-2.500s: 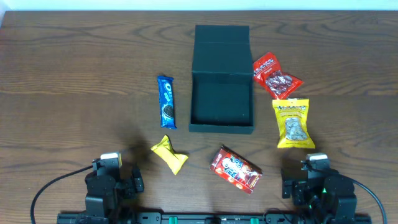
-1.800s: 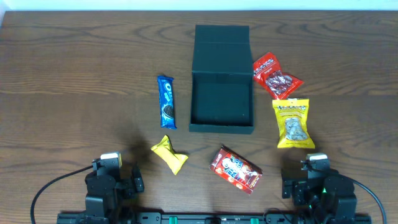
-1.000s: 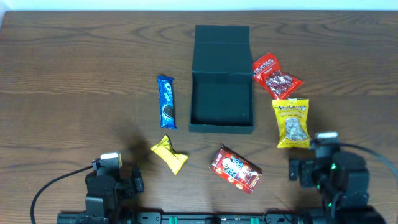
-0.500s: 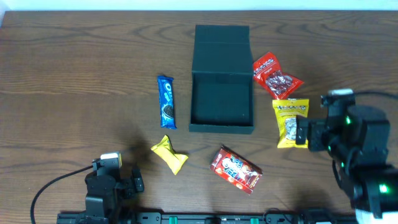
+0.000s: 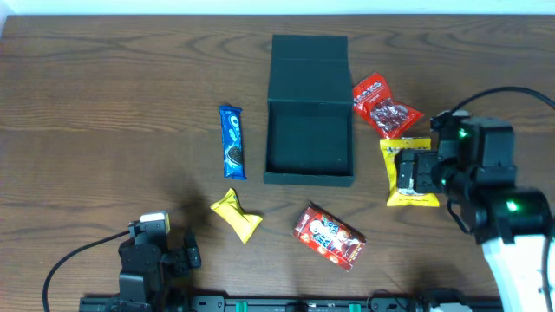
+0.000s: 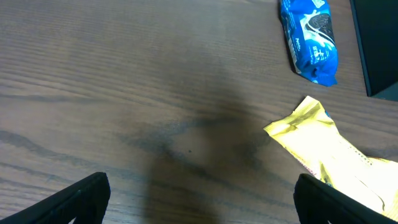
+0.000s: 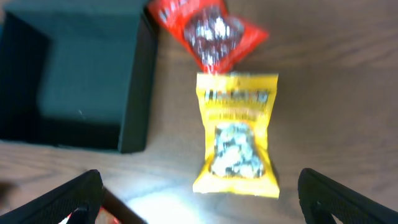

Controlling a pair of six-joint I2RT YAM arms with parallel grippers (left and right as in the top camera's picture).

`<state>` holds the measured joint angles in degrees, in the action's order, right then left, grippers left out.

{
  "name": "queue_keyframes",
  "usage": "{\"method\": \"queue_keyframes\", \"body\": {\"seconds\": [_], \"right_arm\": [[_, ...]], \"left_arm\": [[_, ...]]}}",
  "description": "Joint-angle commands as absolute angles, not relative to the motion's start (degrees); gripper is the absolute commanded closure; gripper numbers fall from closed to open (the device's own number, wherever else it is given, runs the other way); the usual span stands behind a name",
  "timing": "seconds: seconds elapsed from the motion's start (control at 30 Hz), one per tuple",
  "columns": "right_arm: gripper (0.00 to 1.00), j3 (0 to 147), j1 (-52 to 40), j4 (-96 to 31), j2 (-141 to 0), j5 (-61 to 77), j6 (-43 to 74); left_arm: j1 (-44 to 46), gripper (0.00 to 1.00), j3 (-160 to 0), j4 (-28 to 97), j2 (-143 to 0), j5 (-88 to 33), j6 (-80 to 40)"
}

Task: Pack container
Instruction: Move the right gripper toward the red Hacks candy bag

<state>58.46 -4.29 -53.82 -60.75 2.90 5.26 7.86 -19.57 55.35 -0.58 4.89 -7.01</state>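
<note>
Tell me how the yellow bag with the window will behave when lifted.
The yellow bag is probably floppy: it looks like a thin pouch lying flat. It seems light, and the loose pieces in its window may shift. Its shiny film could slip.

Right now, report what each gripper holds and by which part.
Nothing is held. The left gripper is open near the yellow wrapper. The right gripper is open above the yellow bag, not gripping it.
</note>
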Motion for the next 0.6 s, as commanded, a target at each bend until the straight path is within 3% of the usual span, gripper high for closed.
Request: {"method": "queue_keyframes", "body": {"seconds": [0.0, 0.3, 0.57], "right_arm": [[0.01, 59.5, -3.7, -54.0, -65.6, 3.0, 5.0], [0.01, 71.3, -3.7, -57.3, -84.2, 3.3, -14.3], [0.01, 86.5, -3.6, -58.4, -97.2, 3.3, -22.3]], "left_arm": [[7.5, 0.05, -17.5, 56.6, -0.3, 4.9, -6.0], [7.5, 0.05, -17.5, 56.6, -0.3, 4.9, -6.0], [7.5, 0.05, -17.5, 56.6, -0.3, 4.9, -6.0]]}}
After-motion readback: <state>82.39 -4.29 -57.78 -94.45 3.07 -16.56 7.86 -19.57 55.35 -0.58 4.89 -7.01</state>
